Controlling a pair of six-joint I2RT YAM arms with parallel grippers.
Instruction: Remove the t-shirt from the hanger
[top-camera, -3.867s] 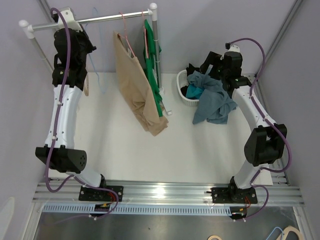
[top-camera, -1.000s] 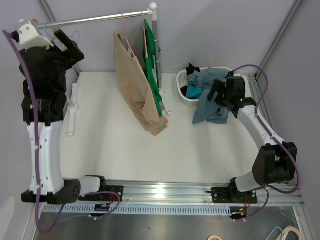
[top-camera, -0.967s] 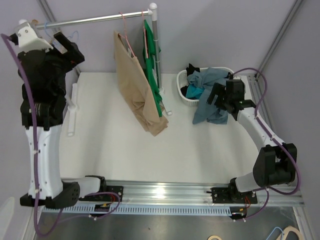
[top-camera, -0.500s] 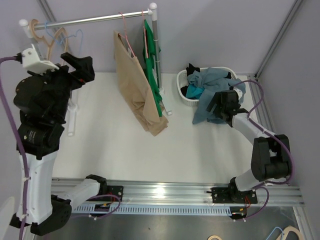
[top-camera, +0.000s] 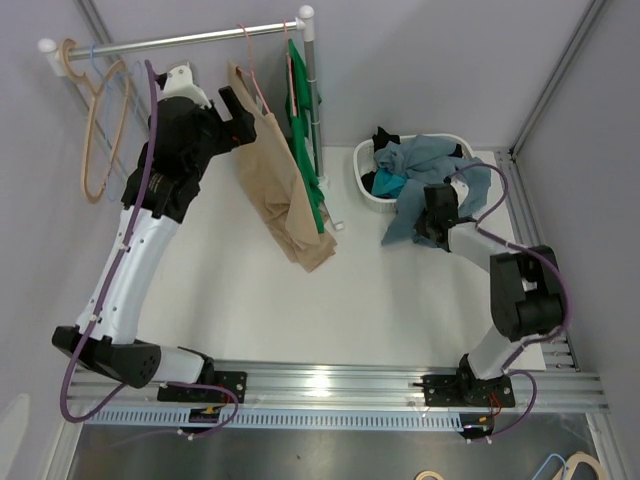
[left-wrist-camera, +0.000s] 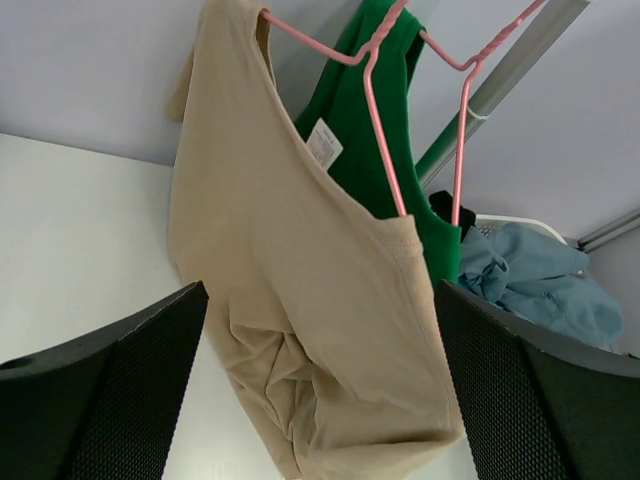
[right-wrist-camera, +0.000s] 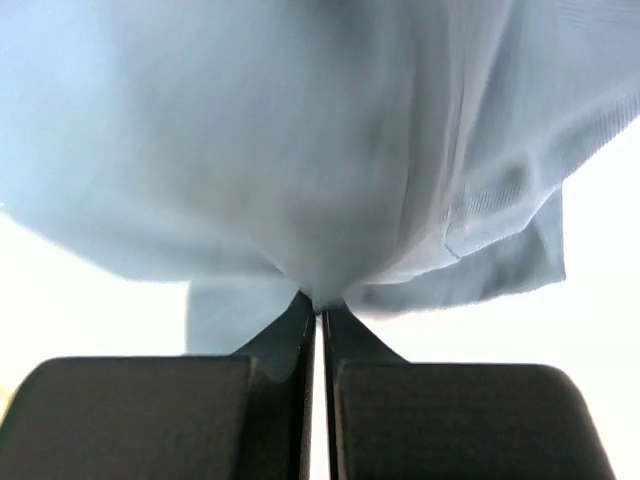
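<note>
1. Moved since half a second ago: my left arm has swung from the left end of the rail (top-camera: 200, 38) across to the beige t-shirt (left-wrist-camera: 290, 260). My right arm has drawn in low beside the basket (top-camera: 365, 190).
2. Left gripper (top-camera: 238, 110): fingers spread as wide as they go, holding nothing. It sits high and faces the shirt's front, so the cloth is framed between both fingers, apparently ready for a grab.
3. Beige t-shirt: on its pink hanger (left-wrist-camera: 386, 150) on the rail, not yet removed. One shoulder rides high on the wire; the other side has slipped down, and the hem bunches low toward the table (top-camera: 220, 280).
4. Green shirt (left-wrist-camera: 360, 130): on a second pink hanger just behind the beige one, close enough that a careless pinch could catch both.
5. Right gripper (right-wrist-camera: 320, 310): closed tight, with a fold of the blue cloth (right-wrist-camera: 300, 150) nipped at its tips. That cloth spills out of the basket onto the table.
6. Judgement: the grip on the blue cloth is likely tidying it into the basket, which leaves the beige shirt to my left hand.
</note>
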